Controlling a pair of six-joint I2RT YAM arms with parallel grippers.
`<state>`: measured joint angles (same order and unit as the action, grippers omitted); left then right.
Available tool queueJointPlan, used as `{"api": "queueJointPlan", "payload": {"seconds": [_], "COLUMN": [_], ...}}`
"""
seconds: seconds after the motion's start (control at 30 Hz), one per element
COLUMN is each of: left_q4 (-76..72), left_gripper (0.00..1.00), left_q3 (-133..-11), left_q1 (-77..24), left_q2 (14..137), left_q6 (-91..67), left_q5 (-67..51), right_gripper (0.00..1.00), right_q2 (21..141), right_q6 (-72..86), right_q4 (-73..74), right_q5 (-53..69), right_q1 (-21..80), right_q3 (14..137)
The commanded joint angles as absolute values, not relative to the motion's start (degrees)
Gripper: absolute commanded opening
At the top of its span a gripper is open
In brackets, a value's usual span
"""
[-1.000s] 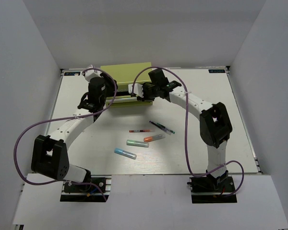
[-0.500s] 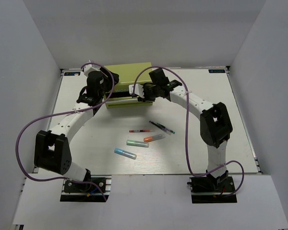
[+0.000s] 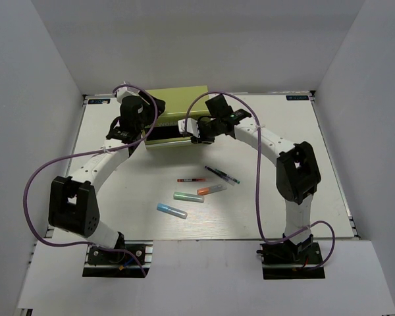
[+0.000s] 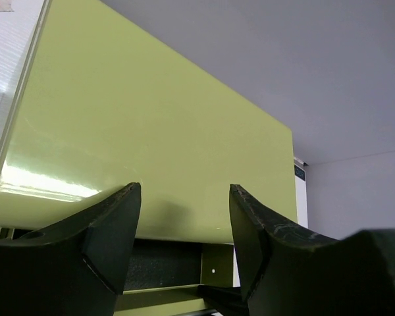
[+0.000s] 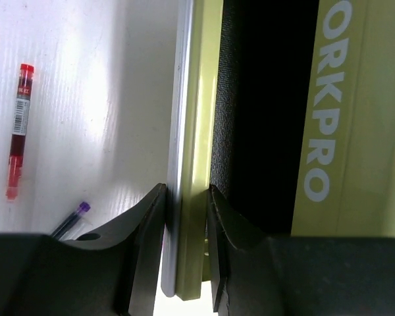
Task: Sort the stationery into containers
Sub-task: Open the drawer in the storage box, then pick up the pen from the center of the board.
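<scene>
Overhead camera looks down; both wrist cameras press close on the chest (image 3: 174, 105).

- In the top view, the left arm's wrist is covering the left front corner of the olive-green chest (image 3: 181, 99) and is hiding its own fingertips.
- In the left wrist view, the chest is running off the left edge. The spread fingers of the left gripper (image 4: 184, 191) are blocking its near edge, so only a sliver of the dark drawer opening (image 4: 164, 263) is showing.
- The right wrist view's top edge is cutting off the white lettering (image 5: 322, 112), which is reading only "ORKPRO".
- The right gripper (image 5: 185, 189) is clamping the drawer front (image 5: 194, 99) with its lower end showing between the fingers.
- The thin dark pen (image 5: 76, 216) is mostly lying behind a finger, with only its purple-looking tip peeking out.
- The print on the red pen (image 5: 18, 125) is staying too small to read.
</scene>
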<state>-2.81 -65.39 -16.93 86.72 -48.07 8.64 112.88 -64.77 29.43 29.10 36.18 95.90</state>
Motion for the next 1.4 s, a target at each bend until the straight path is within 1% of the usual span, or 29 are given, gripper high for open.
{"api": "queueJointPlan", "payload": {"seconds": [0.0, 0.03, 0.07, 0.17, 0.3, 0.4, 0.6, 0.63, 0.67, 0.7, 0.77, 0.8, 0.83, 0.87, 0.9, 0.93, 1.0, 1.03, 1.1, 1.13, 1.2, 1.23, 1.33, 1.37], "left_q4": [3.08, 3.08, 3.08, 3.08, 3.08, 3.08, 2.98, 2.99, 2.99, 3.60, 4.30, 5.44, 6.06, 6.85, 7.55, 9.12, 10.89, 12.99, 14.76, 16.51, 18.10, 19.58, 20.91, 20.92], "left_gripper": [0.67, 0.67, 0.67, 0.70, 0.73, 0.75, 0.77, 0.77, 0.78, 0.78, 0.82, 0.84, 0.86, 0.91, 0.94, 1.00, 1.00, 1.00, 1.00, 1.00, 1.00, 1.00, 1.00, 0.98], "left_q3": [-65.65, -65.65, -65.65, -65.65, -65.65, -65.13, -64.51, -63.90, -63.11, -62.58, -61.18, -60.65, -60.12, -59.16, -58.63, -57.49, -56.34, -55.82, -54.32, -53.19, -52.04, -50.81, -47.83, -46.94], "left_q1": [-16.61, -16.09, -16.08, -16.08, -16.08, -16.08, -16.08, -16.08, -16.08, -16.08, -16.08, -16.08, -16.08, -16.08, -16.08, -16.08, -16.08, -16.08, -16.08, -16.08, -16.08, -16.08, -16.08, -16.08], "left_q2": [87.80, 87.80, 87.80, 87.19, 85.17, 83.77, 79.99, 78.41, 77.44, 76.39, 73.15, 72.08, 71.03, 69.97, 67.87, 66.81, 63.92, 63.03, 61.62, 60.39, 59.51, 59.50, 56.43, 55.56], "left_q6": [-47.81, -47.81, -47.81, -47.81, -47.29, -46.67, -45.53, -45.53, -45.01, -45.00, -44.30, -44.30, -44.30, -44.30, -44.30, -44.30, -45.43, -45.96, -46.49, -47.10, -47.72, -47.72, -48.87, -49.56], "left_q5": [7.47, 7.47, 7.47, 7.47, 7.47, 7.47, 5.71, 5.71, 5.71, 5.71, 5.71, 5.71, 5.71, 5.10, 5.10, 4.58, 4.57, 4.57, 3.35, 3.34, 1.33, 0.80, -0.70, -1.23], "right_gripper": [0.27, 0.42, 0.52, 0.71, 0.73, 0.73, 0.74, 0.76, 0.76, 0.78, 0.83, 0.90, 0.90, 0.90, 0.90, 0.88, 0.81, 0.72, 0.62, 0.50, 0.44, 0.39, 0.36, 0.34], "right_q2": [110.22, 110.21, 110.04, 108.99, 106.00, 102.14, 95.37, 94.32, 91.44, 90.45, 86.60, 85.79, 84.22, 83.94, 82.54, 82.18, 80.86, 79.90, 77.00, 76.56, 75.16, 75.15, 76.54, 77.07], "right_q6": [-65.66, -65.22, -64.26, -60.47, -58.80, -58.62, -57.66, -57.40, -56.35, -55.47, -51.10, -49.50, -45.83, -44.31, -41.25, -40.35, -37.81, -37.27, -35.78, -35.42, -34.28, -34.10, -32.87, -32.61], "right_q4": [34.37, 34.19, 32.97, 28.50, 23.31, 22.42, 21.36, 20.31, 18.48, 17.33, 12.87, 11.88, 10.13, 10.02, 10.19, 12.11, 15.45, 15.90, 16.44, 16.26, 15.91, 15.91, 16.34, 16.43], "right_q5": [32.87, 32.61, 31.39, 30.07, 28.13, 27.51, 26.64, 26.11, 25.15, 24.44, 20.76, 19.52, 16.21, 15.48, 15.12, 15.47, 15.91, 17.56, 18.98, 19.33, 20.12, 20.39, 21.53, 22.58], "right_q1": [37.88, 37.88, 37.88, 37.36, 37.18, 37.00, 37.00, 36.91, 36.74, 36.91, 36.74, 36.83, 36.65, 36.39, 36.39, 35.60, 34.90, 34.28, 33.75, 33.66, 33.22, 32.96, 32.17, 32.08], "right_q3": [95.80, 95.80, 95.80, 94.75, 91.51, 89.13, 85.44, 84.82, 82.12, 81.13, 77.28, 75.52, 74.72, 74.01, 72.35, 71.90, 68.65, 67.51, 62.24, 60.92, 56.53, 55.03, 53.53, 53.44]}}
